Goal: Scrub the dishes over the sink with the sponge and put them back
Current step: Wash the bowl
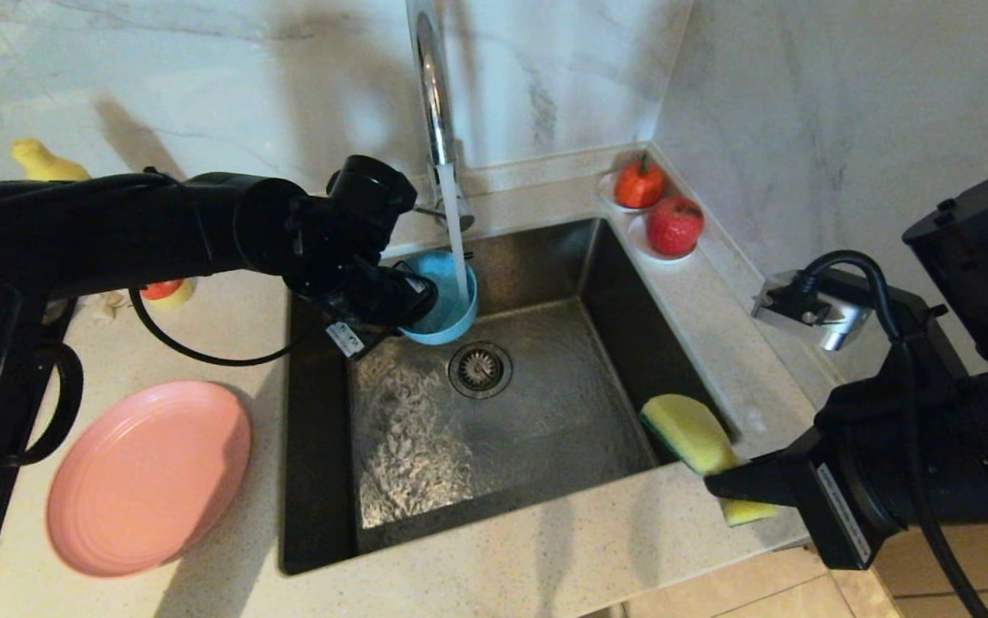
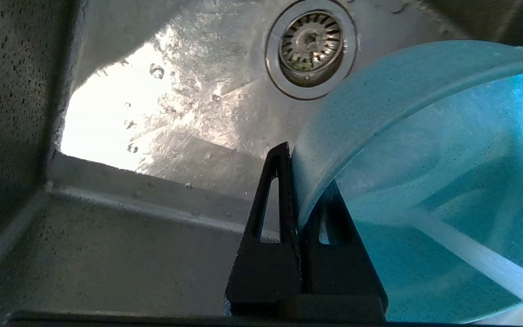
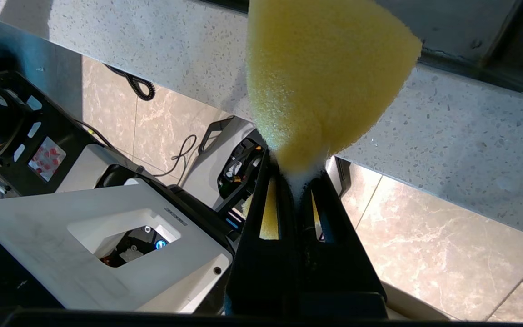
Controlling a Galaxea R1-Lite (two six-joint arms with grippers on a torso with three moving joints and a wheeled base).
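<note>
The left arm reaches in from the left, its gripper (image 1: 415, 296) clamped on the bowl (image 1: 446, 296) rim — one finger inside, one outside. The right gripper (image 1: 717, 481) hangs at the sink's (image 1: 322, 481) near right corner, pinching the sponge (image 1: 691, 429).

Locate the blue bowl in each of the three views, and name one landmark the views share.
Head view: the blue bowl hangs over the sink's back, under the faucet's stream, in the left gripper.
Left wrist view: it fills the right side, rim pinched.
Right wrist view: not in it.
Shared landmark: the drain strainer.
</note>
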